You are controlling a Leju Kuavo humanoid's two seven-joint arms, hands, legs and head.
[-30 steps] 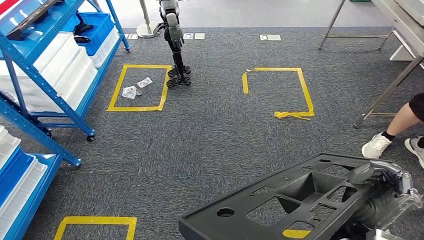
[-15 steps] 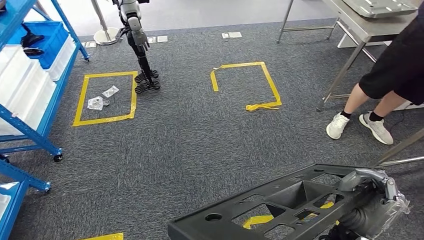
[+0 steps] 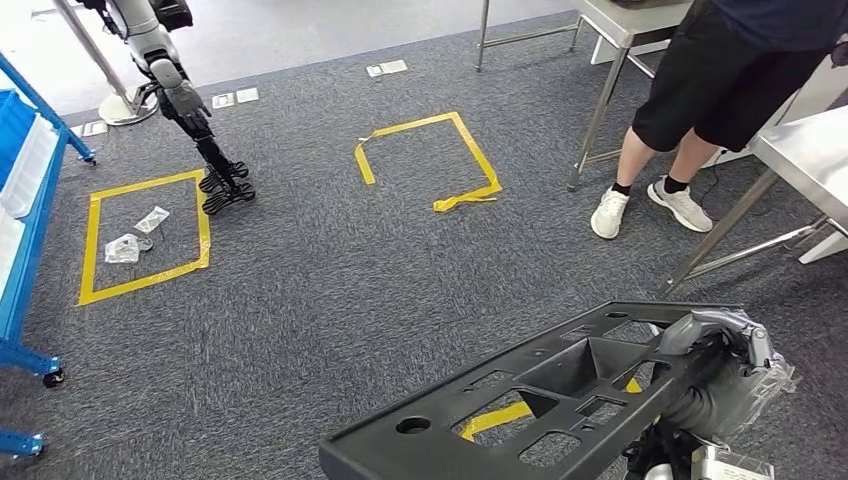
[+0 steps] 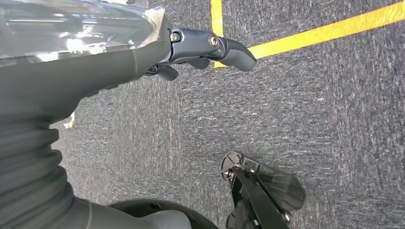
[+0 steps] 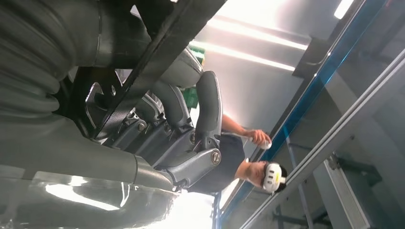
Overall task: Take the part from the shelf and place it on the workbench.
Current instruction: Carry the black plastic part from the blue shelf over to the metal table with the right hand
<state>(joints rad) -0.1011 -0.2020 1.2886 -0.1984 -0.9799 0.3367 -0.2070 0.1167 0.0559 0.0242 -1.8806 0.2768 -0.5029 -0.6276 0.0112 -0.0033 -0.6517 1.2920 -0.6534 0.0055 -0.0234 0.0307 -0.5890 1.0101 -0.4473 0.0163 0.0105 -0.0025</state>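
Note:
The part (image 3: 520, 400) is a large flat black plastic frame with several cut-outs, held low at the front right of the head view above the carpet. My right hand (image 3: 722, 345) grips its right edge. In the right wrist view the fingers (image 5: 205, 109) wrap around the part's dark rim (image 5: 167, 38). My left hand (image 4: 200, 50) hangs over the grey carpet with its fingers apart and nothing in it. A steel workbench (image 3: 812, 150) stands at the right, with a second one (image 3: 620, 22) at the top.
A person in black shorts and white shoes (image 3: 700, 95) stands between the two benches. The blue shelf (image 3: 25, 200) is at the far left edge. Another robot's arm (image 3: 185, 105) reaches down beside a yellow tape square (image 3: 95, 235) holding small plastic bags. A second tape square (image 3: 425, 160) marks the carpet mid-floor.
The whole view has swung to the right: the shelf has slid off to the left and the person and benches have come in. My right hand still holds the part.

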